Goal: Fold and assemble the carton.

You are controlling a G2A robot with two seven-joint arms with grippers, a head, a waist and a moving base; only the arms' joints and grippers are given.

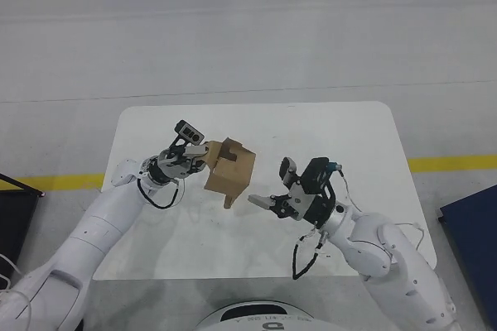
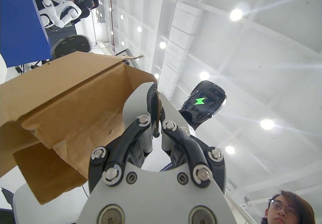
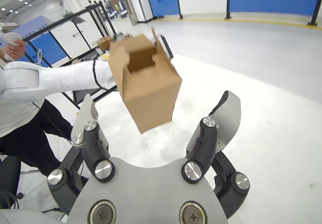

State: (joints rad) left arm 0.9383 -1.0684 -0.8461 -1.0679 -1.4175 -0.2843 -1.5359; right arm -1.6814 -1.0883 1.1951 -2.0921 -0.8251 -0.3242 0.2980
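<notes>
White table under me. Yellow floor stripe passes either side of it. Dark blue panel on floor, near right; black frame near left.

We see our left pincer gripping the brown carton over the white desk, with our right pincer open nearby.

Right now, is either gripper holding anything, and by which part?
Left gripper is shut on the carton, pinching a flap edge at its open end. Right gripper is open, holding nothing, apart from the carton.
</notes>
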